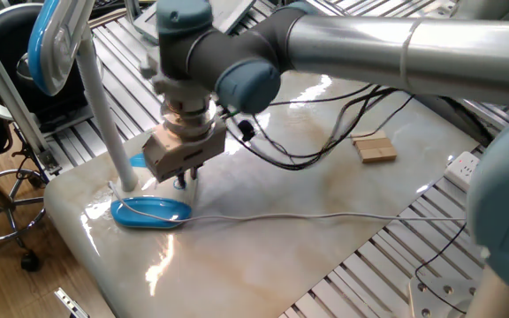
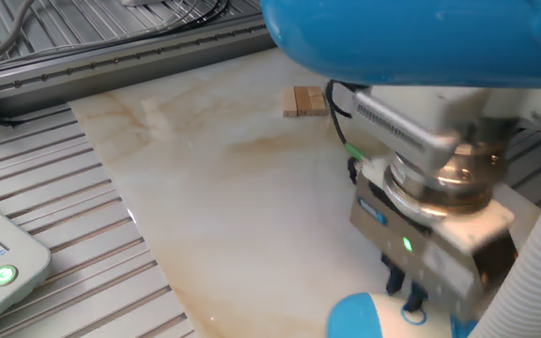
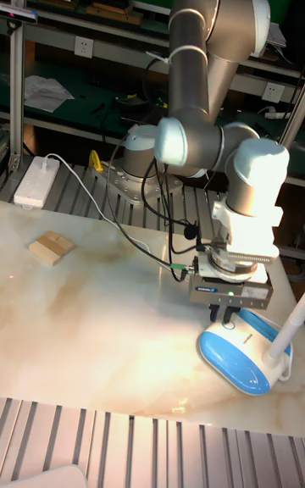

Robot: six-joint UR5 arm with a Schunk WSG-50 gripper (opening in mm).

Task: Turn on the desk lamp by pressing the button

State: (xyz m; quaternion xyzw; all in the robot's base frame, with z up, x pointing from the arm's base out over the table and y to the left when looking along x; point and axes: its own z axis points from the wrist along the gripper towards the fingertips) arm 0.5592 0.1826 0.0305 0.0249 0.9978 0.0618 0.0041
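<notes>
One desk lamp (image 3: 241, 358) | one wood block (image 3: 49, 248) on the counter (image 3: 102, 327) | fingers (image 3: 225, 315) over the lamp base, opening unclear

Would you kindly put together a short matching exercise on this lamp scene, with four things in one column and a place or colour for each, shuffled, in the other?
Things:
1. desk lamp base
2. wooden block
3. claw
4. white cord

Descriptions:
A. lies across the marble table, running away from the lamp base
B. blue-rimmed, with a white top
C. hangs just above the lamp base
D. pale brown, on the table away from the lamp

Pairs: 1-B, 2-D, 3-C, 4-A
</notes>
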